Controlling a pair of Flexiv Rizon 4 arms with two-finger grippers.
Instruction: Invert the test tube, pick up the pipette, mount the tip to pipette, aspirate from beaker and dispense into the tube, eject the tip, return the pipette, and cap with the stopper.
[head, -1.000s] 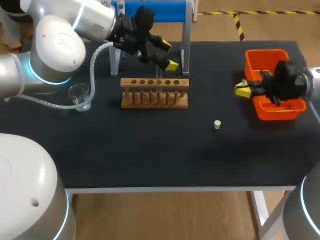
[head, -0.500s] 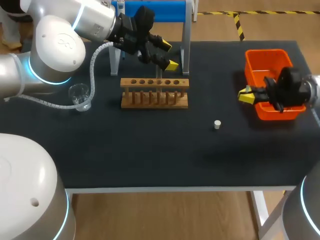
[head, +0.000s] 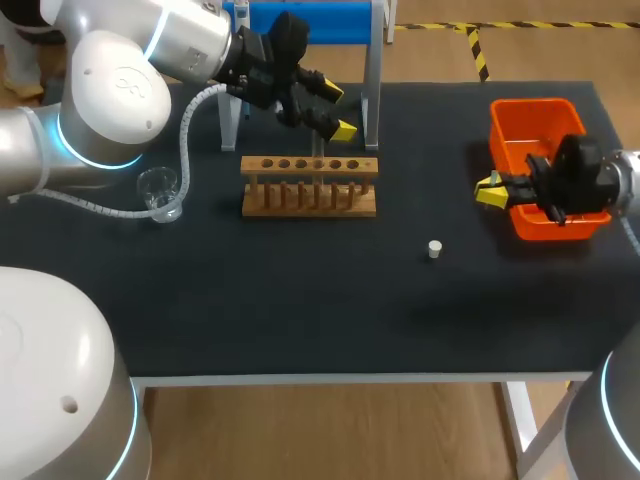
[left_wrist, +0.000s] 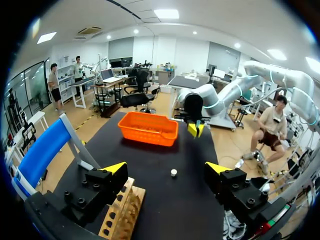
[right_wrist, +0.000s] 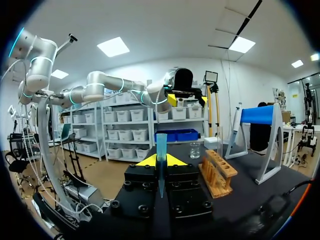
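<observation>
Right gripper (head: 488, 190) is clamped on a blue tube (right_wrist: 161, 150): translucent, wide open end up, tapering to a point down between the yellow tips. In head view the tube itself is too small to make out. This gripper hangs just off the left wall of the orange bin (head: 530, 108), which sits by the right edge of the surface (head: 300, 310), fingers pointing twd the middle. Left gripper (head: 337, 112) is open w/ nothing between its fingers, up nr the far edge, just behind the wooden rack (head: 310, 185) and next to the blue-topped stand (head: 320, 20). Rack stands left of centre, nearer the far edge, w/ a row of holes along its top. Glass beaker (head: 160, 192) stands upright nr the left edge, apart from the rack. White stopper (head: 434, 249) lies alone approx mid-surface, right of the rack, well apart from bin & both grippers. In left wrist view it shows ahead of the open fingers, w/ the bin beyond it.
</observation>
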